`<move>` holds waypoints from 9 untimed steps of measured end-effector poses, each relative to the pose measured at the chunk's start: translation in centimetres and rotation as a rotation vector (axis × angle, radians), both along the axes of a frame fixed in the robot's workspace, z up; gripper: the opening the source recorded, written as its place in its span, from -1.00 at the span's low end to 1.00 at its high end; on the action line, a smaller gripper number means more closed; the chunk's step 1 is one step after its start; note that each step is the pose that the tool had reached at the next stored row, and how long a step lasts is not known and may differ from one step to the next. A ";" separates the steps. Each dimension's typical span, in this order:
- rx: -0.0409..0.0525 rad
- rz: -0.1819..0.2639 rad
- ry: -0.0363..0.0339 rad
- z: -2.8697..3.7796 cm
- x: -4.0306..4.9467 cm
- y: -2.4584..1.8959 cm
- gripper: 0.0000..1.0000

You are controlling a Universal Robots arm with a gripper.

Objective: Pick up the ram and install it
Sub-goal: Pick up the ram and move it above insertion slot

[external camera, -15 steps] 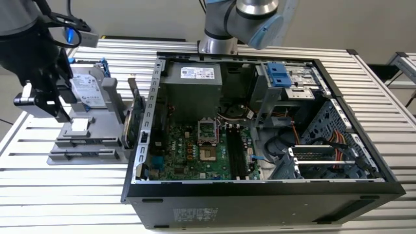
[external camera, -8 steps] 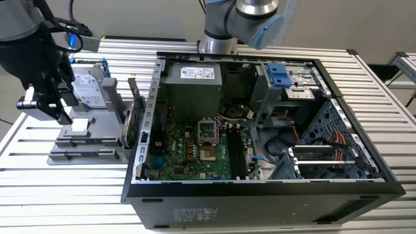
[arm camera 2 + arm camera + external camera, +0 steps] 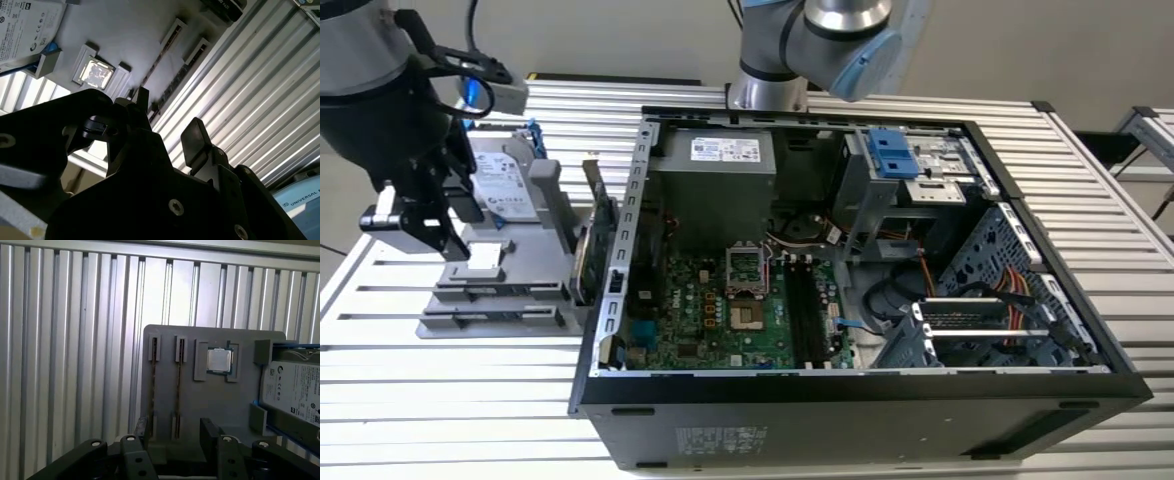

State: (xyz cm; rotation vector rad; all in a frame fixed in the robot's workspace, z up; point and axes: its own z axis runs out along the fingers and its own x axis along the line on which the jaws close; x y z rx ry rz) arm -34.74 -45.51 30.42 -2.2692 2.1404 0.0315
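Note:
The ram [image 3: 178, 382] stands on edge in a slot of the grey fixture [image 3: 210, 405]; a second such stick [image 3: 153, 385] fills the slot beside it. In the second wrist view the ram [image 3: 176, 80] is a thin dark strip running away from the fingers. My gripper [image 3: 175, 432] hangs open above the near end of the ram, one black finger [image 3: 141, 426] on each side, touching nothing. In the exterior view the gripper [image 3: 447, 240] hovers over the fixture [image 3: 494, 300] at the exterior view's left, apart from the open computer case [image 3: 854, 250].
On the same fixture lie a square processor chip [image 3: 220, 360] and a silver hard drive [image 3: 295, 390] in a blue frame. The case's motherboard [image 3: 734, 310] has long black slots [image 3: 803, 310]. Ribbed aluminium table [image 3: 440, 400] surrounds everything.

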 end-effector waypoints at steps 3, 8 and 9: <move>0.0000 -0.002 0.0000 -0.28 0.01 -0.03 1.00; -0.0001 -0.004 0.0000 -0.73 0.01 -0.06 1.00; -0.0001 -0.005 0.0000 -0.83 0.01 -0.07 1.00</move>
